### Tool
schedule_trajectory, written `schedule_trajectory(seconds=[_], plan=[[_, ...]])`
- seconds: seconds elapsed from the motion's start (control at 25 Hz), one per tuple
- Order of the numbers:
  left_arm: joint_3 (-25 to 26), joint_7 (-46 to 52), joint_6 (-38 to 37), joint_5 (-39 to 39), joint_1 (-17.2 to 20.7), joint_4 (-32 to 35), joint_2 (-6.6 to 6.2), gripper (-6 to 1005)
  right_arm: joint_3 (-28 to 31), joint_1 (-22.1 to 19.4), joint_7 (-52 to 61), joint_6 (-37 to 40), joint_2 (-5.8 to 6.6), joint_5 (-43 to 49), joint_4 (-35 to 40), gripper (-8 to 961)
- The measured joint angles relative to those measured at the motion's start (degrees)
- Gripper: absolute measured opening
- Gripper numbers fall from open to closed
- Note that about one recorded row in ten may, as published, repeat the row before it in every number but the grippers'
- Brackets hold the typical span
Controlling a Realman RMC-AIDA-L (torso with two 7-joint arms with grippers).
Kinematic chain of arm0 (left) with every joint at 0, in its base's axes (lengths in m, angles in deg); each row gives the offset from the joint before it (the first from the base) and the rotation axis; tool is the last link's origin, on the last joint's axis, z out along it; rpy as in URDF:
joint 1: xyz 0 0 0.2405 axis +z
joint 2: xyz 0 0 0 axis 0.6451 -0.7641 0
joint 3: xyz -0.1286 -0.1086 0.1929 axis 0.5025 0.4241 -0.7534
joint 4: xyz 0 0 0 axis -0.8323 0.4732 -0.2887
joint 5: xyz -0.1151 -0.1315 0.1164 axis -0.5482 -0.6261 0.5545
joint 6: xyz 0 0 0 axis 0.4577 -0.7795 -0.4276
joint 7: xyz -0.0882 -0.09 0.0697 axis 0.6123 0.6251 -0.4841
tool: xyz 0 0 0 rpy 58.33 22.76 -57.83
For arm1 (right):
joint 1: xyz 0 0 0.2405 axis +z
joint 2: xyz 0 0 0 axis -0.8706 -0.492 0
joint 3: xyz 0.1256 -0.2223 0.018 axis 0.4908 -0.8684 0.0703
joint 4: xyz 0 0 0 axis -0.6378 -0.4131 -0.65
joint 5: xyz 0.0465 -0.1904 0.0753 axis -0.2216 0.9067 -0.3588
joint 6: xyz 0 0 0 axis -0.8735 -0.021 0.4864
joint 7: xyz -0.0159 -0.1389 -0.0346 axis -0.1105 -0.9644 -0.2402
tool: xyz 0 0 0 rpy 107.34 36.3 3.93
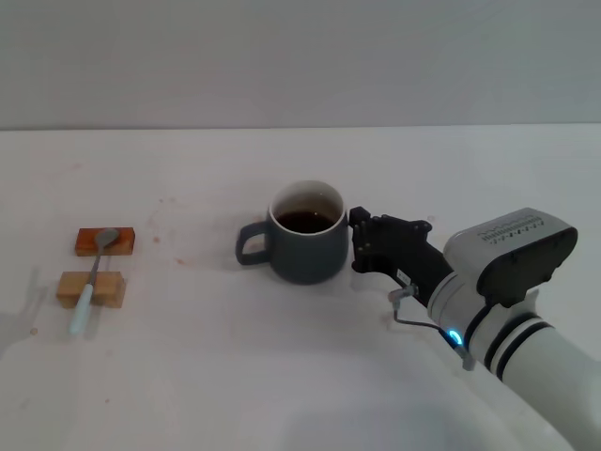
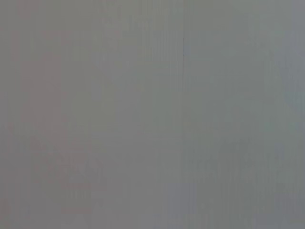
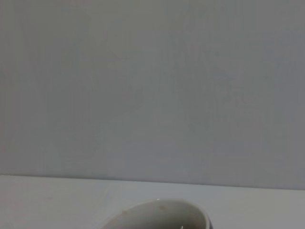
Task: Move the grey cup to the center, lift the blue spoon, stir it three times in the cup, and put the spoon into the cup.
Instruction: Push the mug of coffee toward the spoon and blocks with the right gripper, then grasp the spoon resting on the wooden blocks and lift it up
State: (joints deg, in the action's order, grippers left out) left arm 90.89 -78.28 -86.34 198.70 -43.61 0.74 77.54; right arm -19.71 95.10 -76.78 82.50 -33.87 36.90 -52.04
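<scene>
The grey cup (image 1: 302, 240) stands upright near the middle of the table, its handle pointing to the robot's left and dark liquid inside. In the right wrist view only its white rim (image 3: 159, 212) shows at the frame's edge. My right gripper (image 1: 358, 242) sits just to the right of the cup's wall, shut, with nothing between its fingers. The blue spoon (image 1: 91, 279) lies at the far left across two wooden blocks, its metal bowl on the farther one. My left gripper is out of view; the left wrist view shows only a blank grey surface.
An orange-brown block (image 1: 105, 242) and a tan block (image 1: 90, 288) support the spoon on the white table (image 1: 282, 376). A pale wall runs behind the table's far edge.
</scene>
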Motion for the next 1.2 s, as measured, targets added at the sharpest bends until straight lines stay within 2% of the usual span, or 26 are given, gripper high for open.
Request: schedule_trajectory(seconds=[0.4, 0.6, 0.72, 1.04, 1.2], plan=[[0.1, 0.0, -0.1, 0.0, 0.4, 0.0, -0.03, 834, -0.2, -0.1, 0.0, 1.0, -0.05, 0.0, 0.0, -2], [-0.1, 0.1, -0.1, 0.0, 0.8, 0.1, -0.08, 833, 0.0, -2.5, 0.0, 7.7, 0.08, 0.0, 3.2, -2], [-0.5, 0.1, -0.2, 0.2, 1.4, -0.1, -0.10, 833, 0.0, -5.3, 0.0, 14.4, 0.32, -0.1, 5.9, -2], [-7.9, 0.3, -1.8, 0.1, 3.1, -0.8, -0.06, 834, 1.6, -9.6, 0.0, 25.1, 0.39, -0.7, 12.0, -2], [-10.0, 1.0, -1.8, 0.1, 3.1, -0.8, -0.04, 834, 4.1, -11.4, 0.0, 26.1, 0.42, -0.7, 13.1, -2]])
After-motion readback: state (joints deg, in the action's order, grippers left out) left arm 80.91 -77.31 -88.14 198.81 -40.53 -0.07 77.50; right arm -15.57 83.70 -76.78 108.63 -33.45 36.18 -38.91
